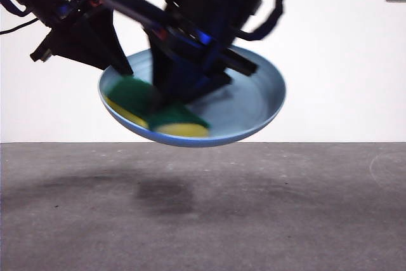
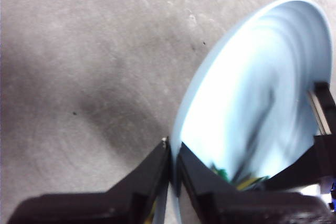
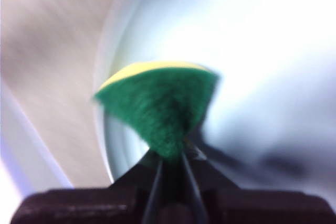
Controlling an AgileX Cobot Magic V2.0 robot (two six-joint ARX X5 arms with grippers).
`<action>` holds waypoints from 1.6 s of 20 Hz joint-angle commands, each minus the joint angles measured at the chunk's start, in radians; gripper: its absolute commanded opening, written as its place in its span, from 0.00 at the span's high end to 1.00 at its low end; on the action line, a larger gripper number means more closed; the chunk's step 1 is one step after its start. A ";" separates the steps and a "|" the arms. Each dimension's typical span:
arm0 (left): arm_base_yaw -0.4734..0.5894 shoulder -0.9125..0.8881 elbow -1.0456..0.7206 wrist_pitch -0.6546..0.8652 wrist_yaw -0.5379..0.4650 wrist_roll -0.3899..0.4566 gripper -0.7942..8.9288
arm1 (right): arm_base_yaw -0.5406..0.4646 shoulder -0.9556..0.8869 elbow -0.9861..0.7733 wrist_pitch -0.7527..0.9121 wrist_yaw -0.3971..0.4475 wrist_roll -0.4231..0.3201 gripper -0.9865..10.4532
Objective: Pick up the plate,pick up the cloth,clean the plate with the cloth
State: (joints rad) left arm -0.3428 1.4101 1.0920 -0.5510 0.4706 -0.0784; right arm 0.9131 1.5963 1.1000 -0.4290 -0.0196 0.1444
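The light-blue plate hangs in the air above the grey worktop, tilted so that its hollow faces the front camera, and it throws a soft dark shadow on the surface beneath. The left gripper holds it by the rim: in the left wrist view its two black fingers are pressed together with the thin edge of the plate pinched between them, one finger on the outside and the other inside the bowl. The right gripper reaches into the plate from above, its fingers clamped on the middle of the sponge, whose dark green scouring layer faces the wrist camera with a strip of yellow foam showing along the far edge. In the front view the sponge lies against the lower inner surface of the plate, near its left rim, green on top and yellow underneath, and is smeared by motion blur. Both dark arms crowd the top of that view, overlapping each other in front of a white wall.
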 commanded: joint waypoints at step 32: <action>0.040 0.309 0.009 0.046 -0.463 0.053 0.36 | -0.134 -0.444 -0.018 -0.268 0.333 -0.003 0.93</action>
State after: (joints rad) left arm -0.3012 1.7164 1.1072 -0.5098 0.0071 -0.0116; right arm 0.7815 1.1446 1.0912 -0.7025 0.3141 0.1413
